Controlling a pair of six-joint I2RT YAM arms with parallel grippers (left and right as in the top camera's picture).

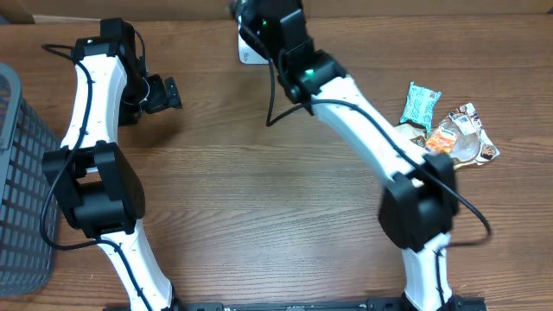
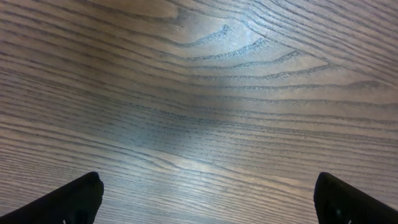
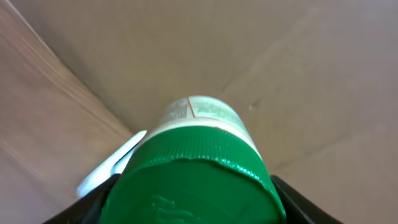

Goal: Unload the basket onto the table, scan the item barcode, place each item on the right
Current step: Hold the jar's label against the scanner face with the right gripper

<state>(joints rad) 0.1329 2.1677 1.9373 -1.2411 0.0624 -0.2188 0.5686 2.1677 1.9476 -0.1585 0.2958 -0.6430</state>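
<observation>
Right tool: pinching a green-capped bottle at its cap end, so the labelled body sticks out free ahead of the fingers.
Bottle position: lifted off the table at the far edge, just over a white device. That is probably the scanner, though too little of it shows to be sure.
Why held so: a cap-end grip leaves the printed label uncovered for reading (no barcode is legible from the wrist view).
Left tool: spread wide over bare wood, holding nothing, parked clear of the scan.
Waiting items: a teal packet and crinkled snack packets lie at the right.
Mesh basket: at the left edge, likely for scanned goods.
</observation>
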